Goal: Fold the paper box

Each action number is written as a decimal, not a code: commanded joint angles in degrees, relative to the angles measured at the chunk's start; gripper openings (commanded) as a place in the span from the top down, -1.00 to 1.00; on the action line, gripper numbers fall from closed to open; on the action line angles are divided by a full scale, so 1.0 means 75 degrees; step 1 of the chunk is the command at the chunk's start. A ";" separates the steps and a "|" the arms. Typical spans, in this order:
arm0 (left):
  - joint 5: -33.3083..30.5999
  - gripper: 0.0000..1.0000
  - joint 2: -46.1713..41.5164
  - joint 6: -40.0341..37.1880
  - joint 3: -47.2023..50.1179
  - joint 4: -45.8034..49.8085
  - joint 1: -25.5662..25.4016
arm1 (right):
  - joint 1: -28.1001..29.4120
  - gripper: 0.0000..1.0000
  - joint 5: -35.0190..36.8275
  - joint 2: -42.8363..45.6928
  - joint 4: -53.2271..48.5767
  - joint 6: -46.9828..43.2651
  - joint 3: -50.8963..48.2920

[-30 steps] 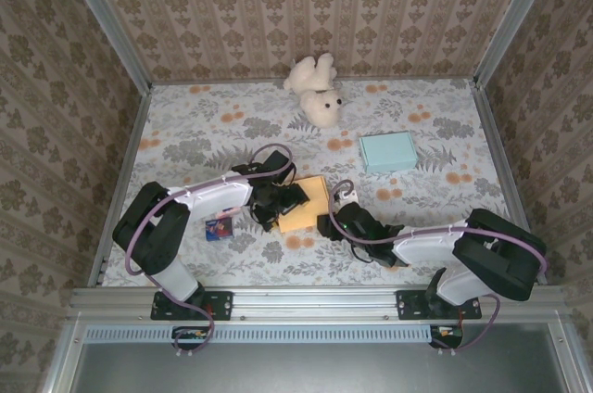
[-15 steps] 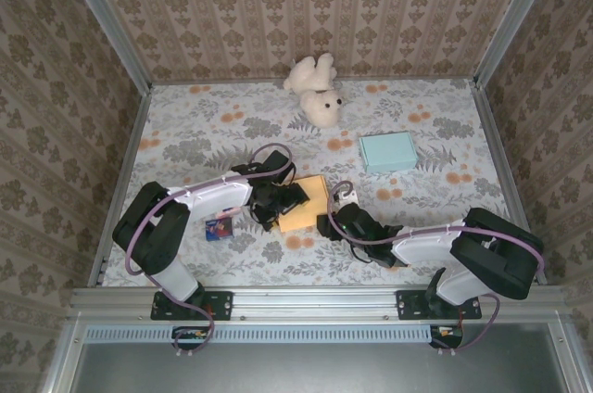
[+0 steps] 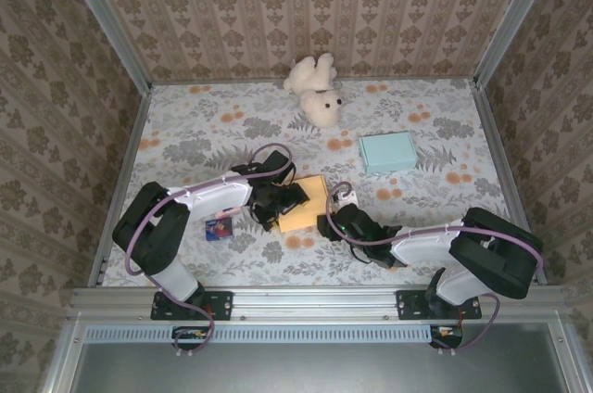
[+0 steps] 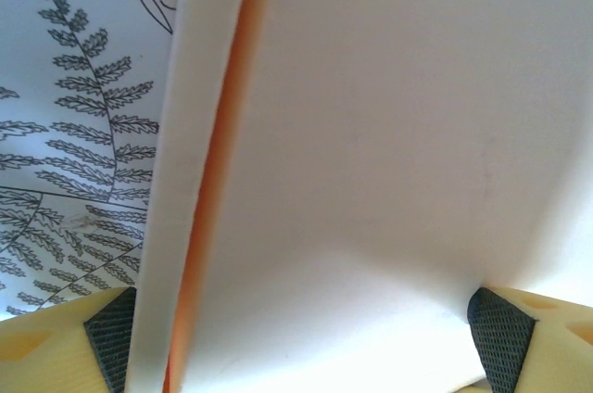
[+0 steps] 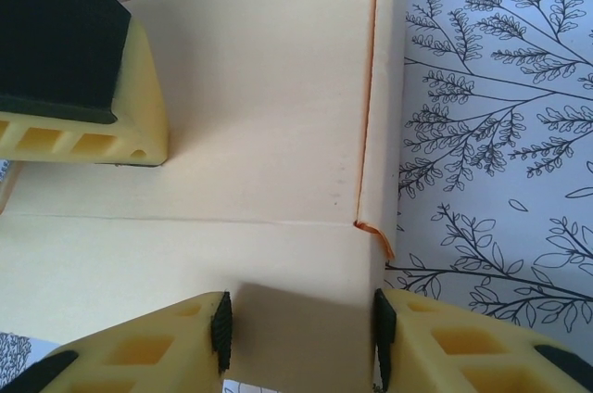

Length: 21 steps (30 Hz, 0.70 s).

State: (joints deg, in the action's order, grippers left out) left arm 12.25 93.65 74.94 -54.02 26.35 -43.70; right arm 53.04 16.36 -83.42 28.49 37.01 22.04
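On paper box (image 3: 309, 205), left gripper (image 3: 282, 199) unmoved

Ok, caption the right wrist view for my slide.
Right gripper is partly open at a paper box flap while the left gripper's finger rests on the panel.

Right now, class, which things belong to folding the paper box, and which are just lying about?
In the job: yellow-orange paper box, left gripper, right gripper.
Lying about: white teddy bear, pale blue rectangular box, small dark packet.
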 commanded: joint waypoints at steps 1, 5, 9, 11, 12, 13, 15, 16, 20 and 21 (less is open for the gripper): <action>-0.0380 -0.84 0.0375 0.0028 0.0399 0.0518 0.0066 | 0.0036 0.12 0.0188 -0.0408 -0.0473 -0.0154 -0.0044; -0.0349 -0.84 0.0381 0.0018 0.0408 0.0480 0.0084 | 0.0036 0.11 0.0484 -0.0588 -0.0259 -0.0245 -0.0113; -0.0313 -0.84 0.0405 0.0005 0.0405 0.0471 0.0074 | 0.0031 0.10 0.0693 -0.0991 0.0265 -0.0472 -0.0196; -0.0309 -0.84 0.0416 -0.0007 0.0403 0.0468 0.0083 | 0.0046 0.10 0.0761 -0.1313 0.0664 -0.0585 -0.0254; -0.0303 -0.84 0.0419 -0.0013 0.0394 0.0471 0.0076 | 0.0036 0.10 0.0767 -0.1449 0.0824 -0.0599 -0.0287; -0.0308 -0.84 0.0416 -0.0019 0.0398 0.0471 0.0084 | 0.0042 0.09 0.0773 -0.1582 0.1016 -0.0599 -0.0319; -0.0310 -0.84 0.0416 -0.0016 0.0413 0.0454 0.0082 | 0.0035 0.09 0.0729 -0.1786 0.1406 -0.0619 -0.0393; -0.0297 -0.84 0.0428 -0.0019 0.0406 0.0448 0.0079 | 0.0037 0.08 0.0677 -0.1893 0.1592 -0.0666 -0.0408; -0.0262 -0.84 0.0446 -0.0026 0.0415 0.0451 0.0095 | 0.0041 0.04 0.0484 -0.2043 0.2031 -0.0739 -0.0406; -0.0260 -0.84 0.0440 -0.0042 0.0413 0.0448 0.0091 | 0.0046 0.01 0.0475 -0.1992 0.2077 -0.0718 -0.0436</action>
State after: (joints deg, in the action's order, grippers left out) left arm 12.19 93.80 74.83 -53.65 24.73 -42.92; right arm 53.69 22.28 -95.48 45.67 31.86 20.27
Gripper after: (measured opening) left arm 0.920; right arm 0.483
